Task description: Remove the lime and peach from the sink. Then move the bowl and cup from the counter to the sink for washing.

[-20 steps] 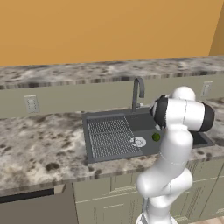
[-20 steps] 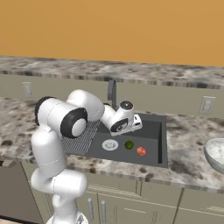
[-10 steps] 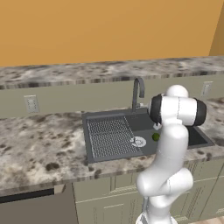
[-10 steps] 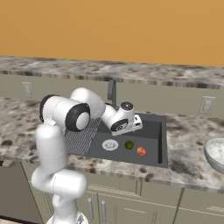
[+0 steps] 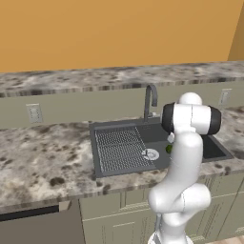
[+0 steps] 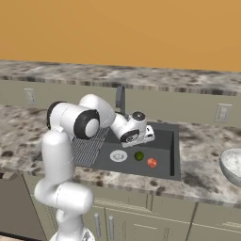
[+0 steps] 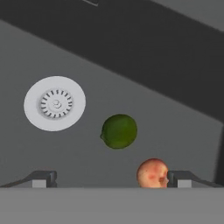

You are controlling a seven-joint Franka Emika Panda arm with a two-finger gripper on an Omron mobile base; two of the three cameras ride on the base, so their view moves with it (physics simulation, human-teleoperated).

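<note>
We see the claw point(image 7: 111, 177) spread wide, holding nothing, hanging over the sink point(image 6: 164, 141). Lime point(image 7: 119, 131) lies on the basin floor between drain point(image 7: 54, 103) and peach point(image 7: 152, 173). Bowl point(image 6: 232, 165) sits on counter point(image 6: 202, 146), far right.

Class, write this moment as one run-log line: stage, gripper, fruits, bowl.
stage: approaching sink | gripper: open, above basin, holding nothing | lime, peach: on sink floor, apart | bowl: on counter
</note>
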